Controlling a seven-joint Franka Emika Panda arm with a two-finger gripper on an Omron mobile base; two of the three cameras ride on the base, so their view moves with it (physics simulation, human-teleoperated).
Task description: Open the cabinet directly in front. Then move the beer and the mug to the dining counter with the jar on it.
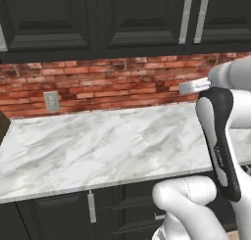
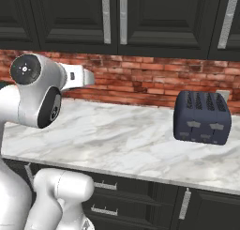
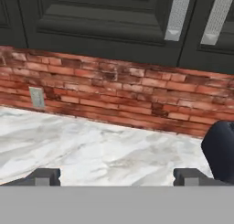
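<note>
Task status, opening stage: the cabinet (image 3: 105, 17) is standing overhead with both doors shut, silver handles (image 3: 178, 15) untouched, while the gripper (image 3: 117, 176) is hovering empty above the marble worktop (image 1: 98, 146), jaws spread wide, leaving door-opening and both transfers pending.

Pretty clearly a home kitchen, rendered rather than real. Across the top of the frame runs a row of dark charcoal wall cabinets (image 2: 159, 18) with raised-panel doors and long vertical silver bar handles (image 2: 106, 15). Under them there's a red brick backsplash (image 1: 108, 82) with a wall outlet (image 1: 51, 101) at the left of the left base view. The middle of the frame is a white-grey veined marble worktop (image 1: 103, 146), and a dark navy toaster (image 2: 202, 117) sits on it at the right of the right base view. Along the bottom are dark drawer units (image 2: 136, 201) with short silver handles.
</note>
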